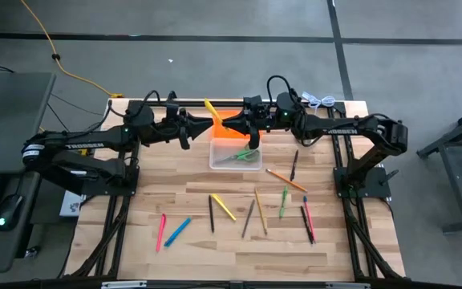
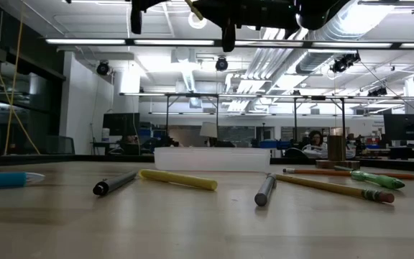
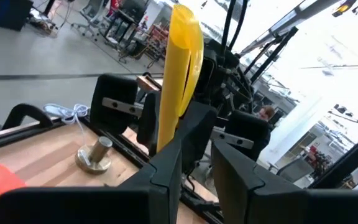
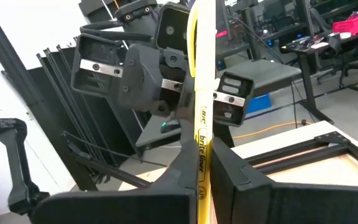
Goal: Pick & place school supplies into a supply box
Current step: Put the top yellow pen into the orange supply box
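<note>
the right gripper pinches one yellow highlighter (image 1: pixel 212 112) above the table's far edge, behind the clear box (image 1: pixel 236 154). the left gripper (image 3: pixel 194 146) has yet to close on it; the right gripper (image 4: pixel 205 163) closes on its printed barrel. the box holds green scissors (image 1: pixel 241 155), with an orange piece (image 1: pixel 233 126) just behind it. pens and pencils (image 1: pixel 255 210) lie scattered in front of the box; a silver bell (image 3: pixel 96 157) sits beyond it.

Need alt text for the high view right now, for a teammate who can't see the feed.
Both grippers, left and right, meet at the table's far edge, the right one holding a yellow highlighter between them above the clear supply box, which already holds green items. About a dozen pens and pencils lie scattered on the wooden table nearer the camera.
</note>
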